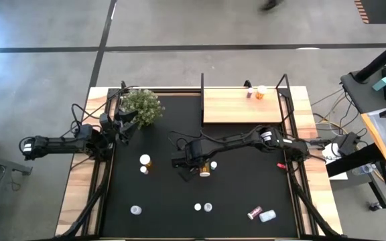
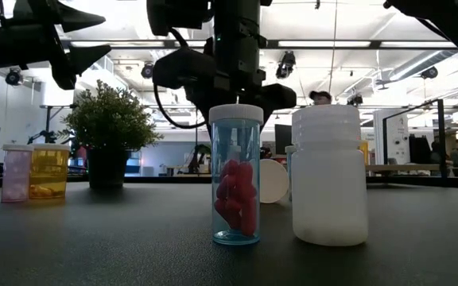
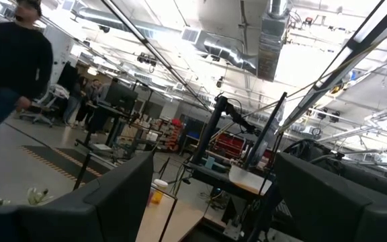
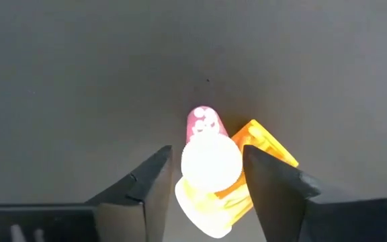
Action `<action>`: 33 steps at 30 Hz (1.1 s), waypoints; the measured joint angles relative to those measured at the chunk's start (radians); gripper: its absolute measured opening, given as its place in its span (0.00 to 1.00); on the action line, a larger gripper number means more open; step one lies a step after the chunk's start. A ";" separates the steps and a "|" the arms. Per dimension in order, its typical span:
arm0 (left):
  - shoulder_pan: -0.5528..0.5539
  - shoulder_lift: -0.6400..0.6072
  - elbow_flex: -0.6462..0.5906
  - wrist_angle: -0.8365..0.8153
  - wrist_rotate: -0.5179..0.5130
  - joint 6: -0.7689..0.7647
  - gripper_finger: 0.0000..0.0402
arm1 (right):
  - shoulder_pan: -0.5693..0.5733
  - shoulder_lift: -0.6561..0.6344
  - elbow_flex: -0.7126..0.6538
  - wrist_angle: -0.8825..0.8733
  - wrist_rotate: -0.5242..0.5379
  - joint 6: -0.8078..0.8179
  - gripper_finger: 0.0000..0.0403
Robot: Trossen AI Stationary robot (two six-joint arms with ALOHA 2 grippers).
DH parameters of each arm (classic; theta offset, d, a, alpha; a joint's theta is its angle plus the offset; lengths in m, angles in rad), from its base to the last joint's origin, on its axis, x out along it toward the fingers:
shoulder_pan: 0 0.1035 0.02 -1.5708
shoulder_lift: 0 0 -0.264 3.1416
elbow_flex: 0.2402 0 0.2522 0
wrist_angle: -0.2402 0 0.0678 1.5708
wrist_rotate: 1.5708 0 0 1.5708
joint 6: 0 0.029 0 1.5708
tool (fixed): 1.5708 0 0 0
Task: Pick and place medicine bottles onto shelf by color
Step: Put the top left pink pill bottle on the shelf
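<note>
Right gripper (image 1: 194,163) low over mid-tabletop, fingers (image 4: 154,181) astride the white cap of a pink bottle (image 4: 210,171); in the right wrist view the fingers stand just beside the cap on either side, narrowing, contact not yet plain; grip not confirmed. An orange bottle crowds it on one side.

To do the step well: close squarely on the cap or upper body of the pink bottle alone; keep the finger tips clear of the orange neighbour so it is not dragged or toppled; lift straight up before swinging toward the shelf (image 1: 243,106) at the far right, where an orange bottle (image 1: 261,92) already stands at the far edge; same colours belong together.

Left gripper (image 1: 120,119) parked at the far left beside the potted plant (image 1: 141,105), fingers spread, holding nothing.

Hard to make out: high view shows little of the target but its white cap, next to the orange bottle beside the right gripper; low view blocked by a clear bottle of red pills (image 2: 236,175) and a white bottle (image 2: 329,175) near the lens; other bottles on the near tabletop (image 1: 233,194) too small to sort by colour with confidence.
</note>
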 joint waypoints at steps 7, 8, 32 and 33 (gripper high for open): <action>0.000 0.000 0.000 0.000 0.000 0.000 0.73 | 0.000 0.000 -0.003 -0.004 0.000 0.000 0.28; 0.000 0.000 0.000 0.000 0.000 0.000 0.73 | 0.000 0.000 -0.003 -0.007 0.000 0.000 0.26; 0.000 0.000 0.000 0.000 0.000 0.000 0.73 | -0.074 -0.357 -0.091 -0.265 0.253 0.169 0.27; 0.000 0.000 0.000 0.000 0.000 0.000 0.73 | -0.081 -0.383 -0.118 -0.264 0.270 0.182 0.27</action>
